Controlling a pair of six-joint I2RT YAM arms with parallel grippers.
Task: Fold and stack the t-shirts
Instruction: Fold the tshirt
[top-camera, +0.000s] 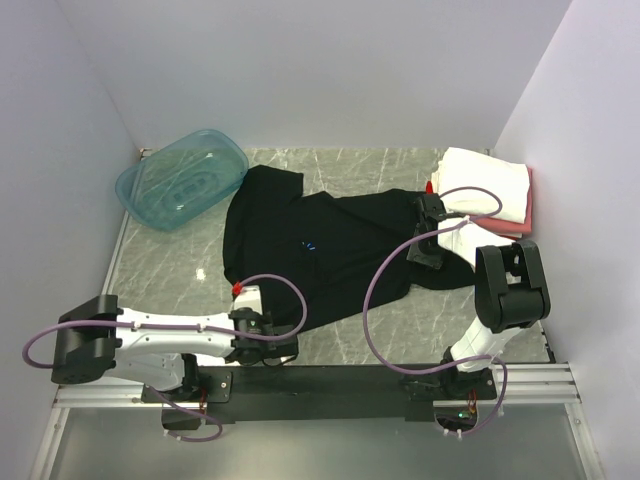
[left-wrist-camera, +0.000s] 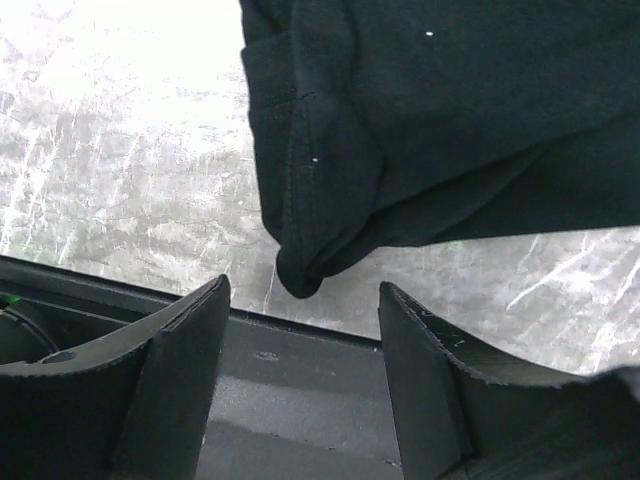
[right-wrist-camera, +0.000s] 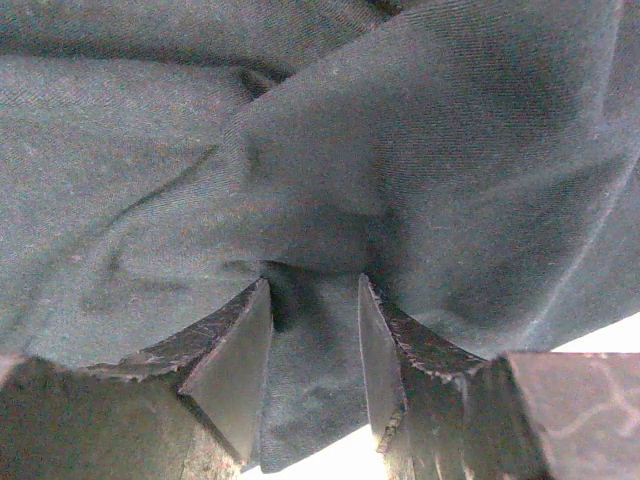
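Fingers (left-wrist-camera: 185, 350) first: close up on the left wrist camera, both dark pads stand apart with nothing between them, so my left gripper (left-wrist-camera: 302, 295) is released and empty. Just past it at twelve o'clock a rolled hem corner of the black t-shirt (left-wrist-camera: 440, 120) droops toward the dark rail (left-wrist-camera: 300, 370) at the table's near edge. That's worry number one: that corner sits right at the lip, and any tug toward six o'clock could slide it off the marble table (top-camera: 170, 270). Over on the right wrist view, my right gripper (right-wrist-camera: 315, 290) is part open over the same black cloth, wrinkles fanning out beneath it. From above, the shirt sprawls mid-table, blue chest mark (top-camera: 311, 243) up, sleeve reaching to eleven o'clock near the teal tub (top-camera: 180, 180). Worry two: with neither side held, a pull would drag the whole shirt askew and bunch it rather than fold it. Worry three: that right hand works just beside the folded white shirt (top-camera: 485, 180) and pink shirt (top-camera: 526, 205) stacked at two o'clock, so a careless swing, or the looping purple cable (top-camera: 470, 195), could knock the pile over. And if my left closes on that rolled corner, I judge it may catch one layer only.
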